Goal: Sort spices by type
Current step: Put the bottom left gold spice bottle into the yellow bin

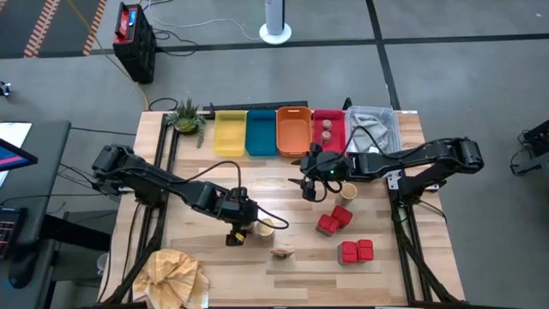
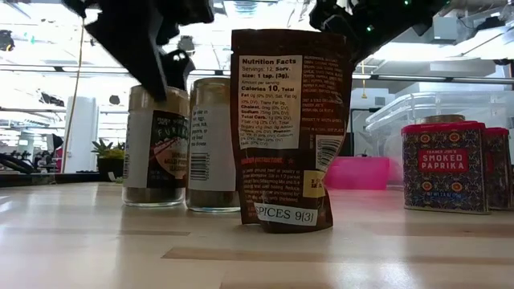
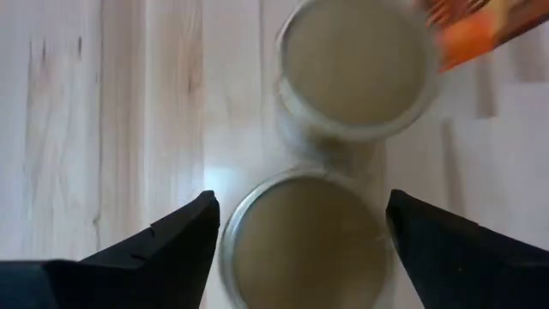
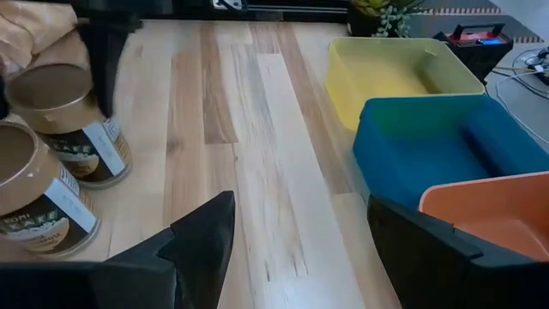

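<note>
Two pale round tubs with tan tops stand side by side on their bases. My left gripper (image 1: 239,228) hangs open over them, pointing down. In the left wrist view its fingers (image 3: 176,245) flank the nearer tub (image 3: 304,245), and the farther tub (image 3: 356,64) touches that one. A third tub (image 1: 349,190) stands near my right gripper (image 1: 310,189), which hovers open (image 4: 300,204) over bare table. The dark-tan packet (image 2: 289,128) stands upright. Red boxy packs (image 1: 334,220) (image 1: 356,251) sit at the near right. Tiny brownish jars (image 1: 326,129) are in the red tray.
Yellow (image 1: 228,134), blue (image 1: 260,133), orange (image 1: 292,130) and red (image 1: 336,137) trays line the far edge. Right of them is a clear bin (image 1: 376,127), left of them a small plant (image 1: 187,116). A yellowish-tan cloth (image 1: 176,273) lies at the near left corner. Bare wood shows between the arms.
</note>
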You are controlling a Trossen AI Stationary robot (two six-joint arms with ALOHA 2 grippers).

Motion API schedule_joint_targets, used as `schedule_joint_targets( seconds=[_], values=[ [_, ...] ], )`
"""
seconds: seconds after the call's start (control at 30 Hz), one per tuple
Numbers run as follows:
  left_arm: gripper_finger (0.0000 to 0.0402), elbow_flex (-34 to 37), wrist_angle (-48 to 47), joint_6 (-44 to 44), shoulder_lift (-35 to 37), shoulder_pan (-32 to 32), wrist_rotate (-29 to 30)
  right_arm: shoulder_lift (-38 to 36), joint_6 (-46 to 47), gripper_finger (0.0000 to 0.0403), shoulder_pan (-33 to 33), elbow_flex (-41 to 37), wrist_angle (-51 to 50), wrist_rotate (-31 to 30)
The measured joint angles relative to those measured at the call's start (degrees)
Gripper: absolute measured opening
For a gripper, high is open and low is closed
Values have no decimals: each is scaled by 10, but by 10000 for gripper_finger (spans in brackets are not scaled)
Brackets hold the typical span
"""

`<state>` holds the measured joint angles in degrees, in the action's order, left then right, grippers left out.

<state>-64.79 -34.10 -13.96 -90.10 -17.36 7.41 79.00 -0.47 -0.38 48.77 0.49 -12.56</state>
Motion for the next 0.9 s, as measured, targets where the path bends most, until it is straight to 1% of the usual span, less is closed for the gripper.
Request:
schedule_joint_targets(
  seconds=[0.17, 0.27, 0.33, 0.47, 0.6, 0.7, 0.8, 0.9],
  values=[
    [321, 0, -27, 13, -11, 3, -1, 0, 0, 295, 0, 0, 0, 0],
    [319, 0, -23, 19, -10, 7, -1, 0, 0, 295, 0, 0, 0, 0],
    [308, 0, -26, 21, -10, 10, -2, 0, 0, 295, 0, 0, 0, 0],
    [267, 0, -12, 32, -15, 16, -2, 0, 0, 295, 0, 0, 0, 0],
    [267, -1, -15, 43, -17, 24, -12, 0, 0, 295, 0, 0, 0, 0],
    [267, -8, -52, 55, -12, 37, -11, 0, 0, 295, 0, 0, 0, 0],
    [267, -34, -127, 73, -2, 58, 25, 0, 0, 295, -1, 0, 0, 0],
    [267, -71, -162, 103, 15, 87, 70, 0, 0, 295, -2, 0, 0, 0]
  ],
)
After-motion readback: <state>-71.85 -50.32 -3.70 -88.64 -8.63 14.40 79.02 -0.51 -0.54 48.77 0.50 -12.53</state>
